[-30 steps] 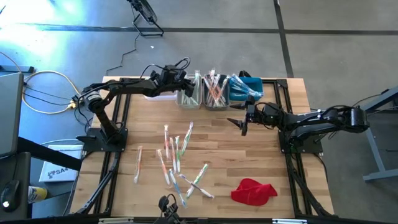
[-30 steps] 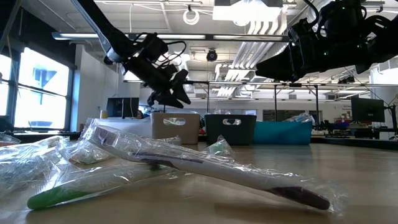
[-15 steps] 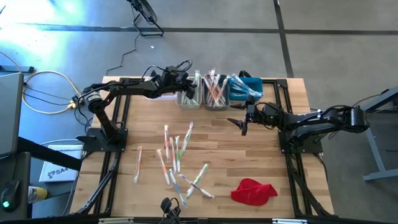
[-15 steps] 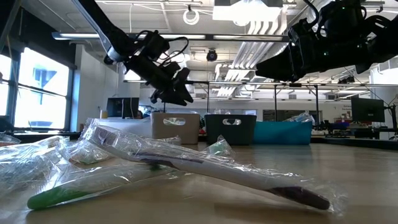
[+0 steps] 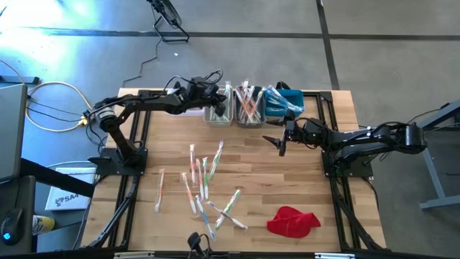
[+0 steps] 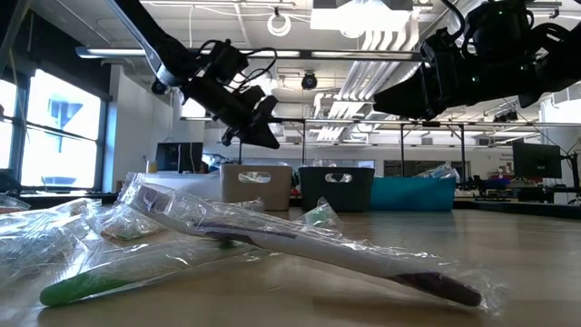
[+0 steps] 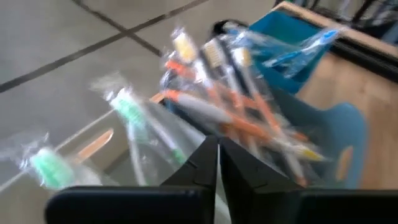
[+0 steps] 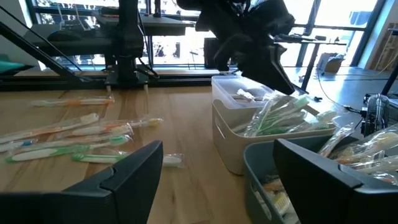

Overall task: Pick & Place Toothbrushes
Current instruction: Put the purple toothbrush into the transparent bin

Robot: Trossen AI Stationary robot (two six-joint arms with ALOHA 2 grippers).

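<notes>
Loose toothbrushes (image 5: 205,180) are scattered mid-surface (image 5: 309,187), nearest me. I'd swing the empty, closed left end effector (image 5: 215,101) off the back bins (image 5: 248,108), reopen it, drop straight onto one stick. Right end effector (image 5: 277,144) hovers wide open, empty, just short of the bins.

the left wrist view is motion-blurred: the toothbrushes (image 7: 236,118) in the bins smear into streaks, their heads indistinct. in the high view, the loose ones on the counter (image 5: 287,180) are too small to count. in the low view, the right end effector (image 6: 427,86) is a dark silhouette cut by the frame's edge.
</notes>
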